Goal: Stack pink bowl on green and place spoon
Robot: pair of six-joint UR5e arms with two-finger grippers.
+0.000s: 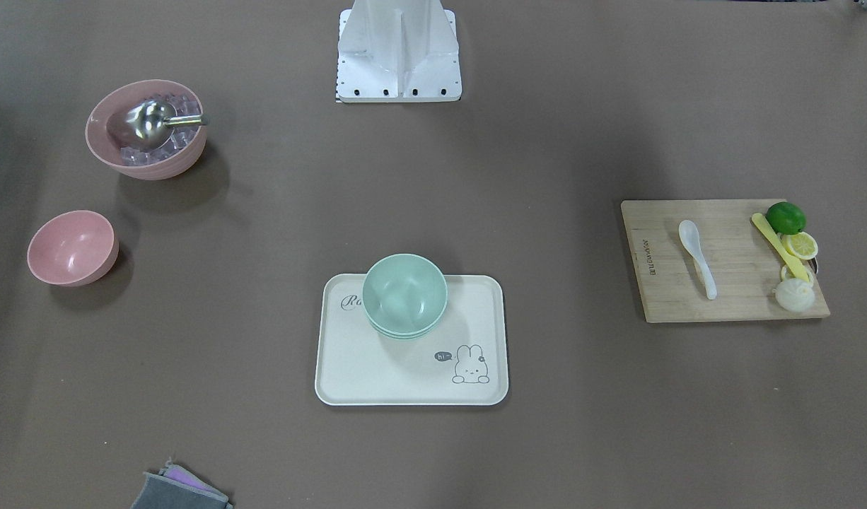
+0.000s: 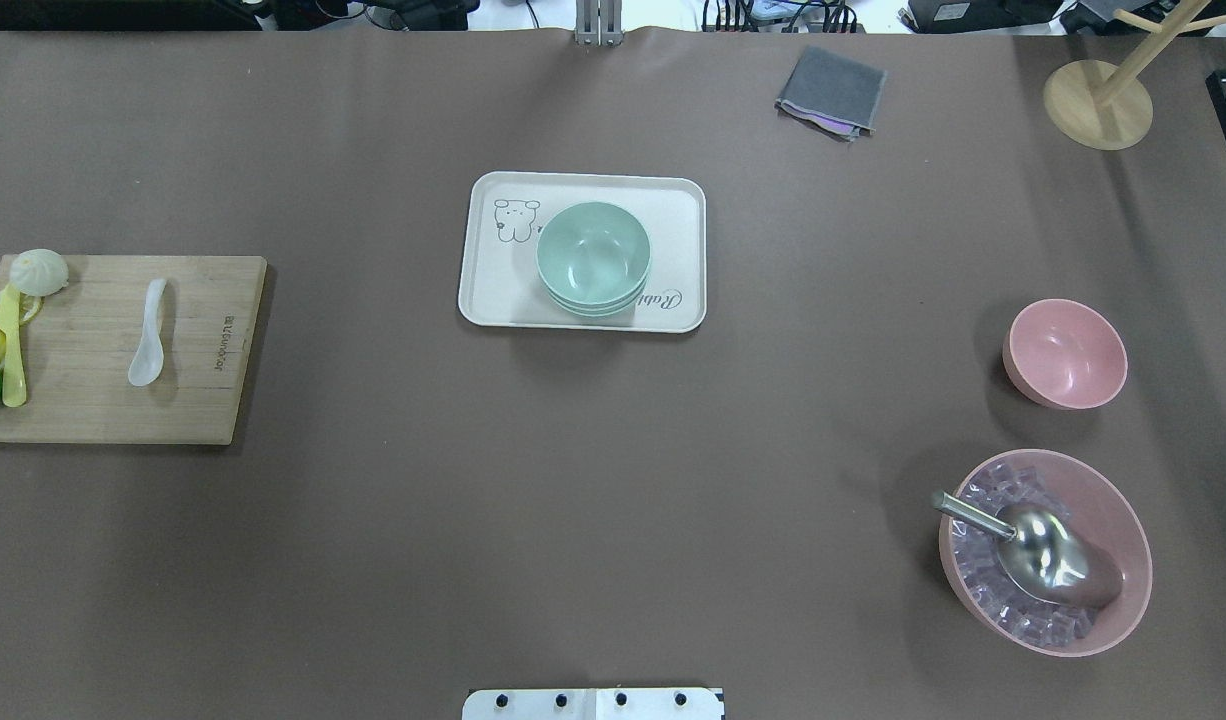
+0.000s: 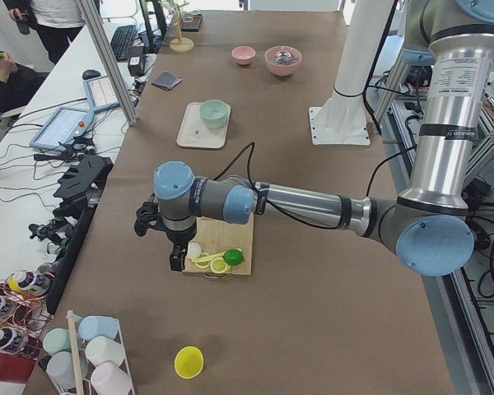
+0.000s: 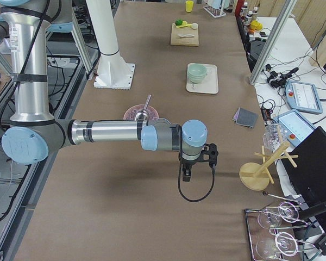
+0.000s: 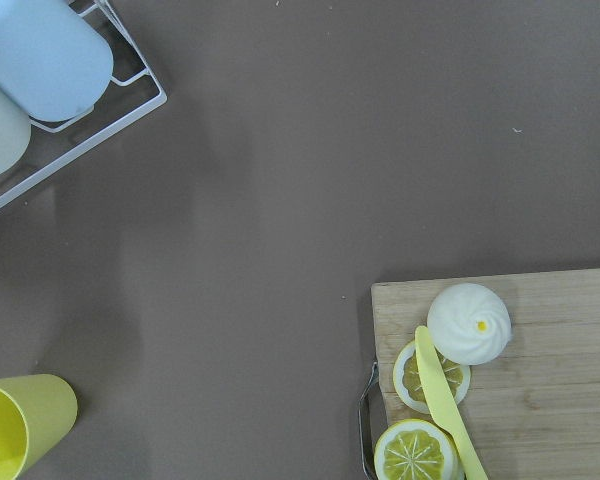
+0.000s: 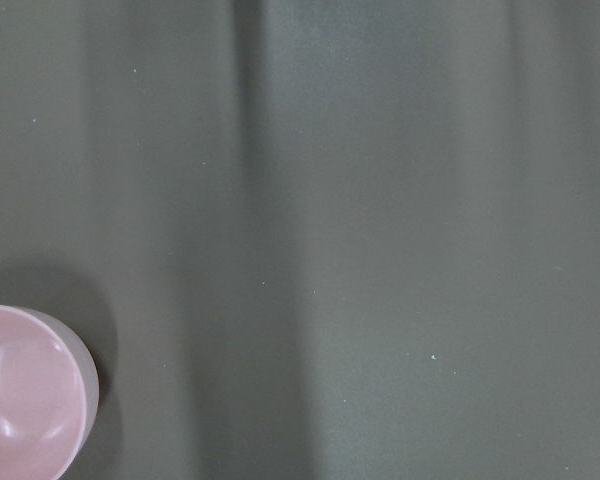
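Note:
A small empty pink bowl (image 1: 73, 247) stands on the brown table, on my right side (image 2: 1065, 353); its rim shows in the right wrist view (image 6: 25, 390). Green bowls (image 2: 593, 255), stacked, sit on a cream tray (image 2: 483, 300) at mid-table. A white spoon (image 2: 148, 332) lies on a wooden cutting board (image 2: 103, 410) on my left side. My left gripper (image 3: 177, 255) hangs over the board's outer end. My right gripper (image 4: 186, 173) hangs over bare table beyond the pink bowl. Both show only in the side views, so I cannot tell whether they are open or shut.
A large pink bowl (image 2: 1123, 540) with ice cubes and a metal scoop (image 2: 1043, 550) stands near the small one. A lime, lemon slices, a yellow knife (image 1: 780, 247) and a white bun share the board. A grey cloth (image 2: 831, 92), a wooden stand (image 2: 1098, 105), a cup rack (image 5: 40, 90) and a yellow cup (image 5: 15, 435) lie farther out.

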